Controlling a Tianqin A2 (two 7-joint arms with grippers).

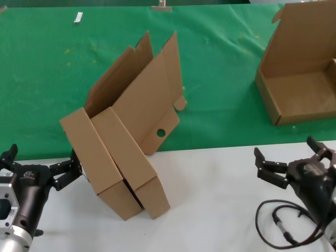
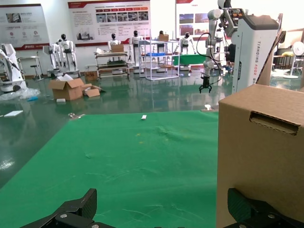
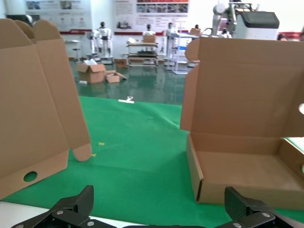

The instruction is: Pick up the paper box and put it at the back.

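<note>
The paper box stands open on the green cloth at the far right, its tall lid upright. It also shows in the right wrist view, ahead of my right gripper and a little to one side. My right gripper is open and empty over the white tabletop, in front of that box. My left gripper is open and empty at the lower left, one fingertip close beside the leaning boxes.
Two identical brown boxes lean together in the middle, across the edge between the white tabletop and the cloth; they show in the right wrist view too. A small white piece and a clip lie at the cloth's far edge. A black cable loops by the right arm.
</note>
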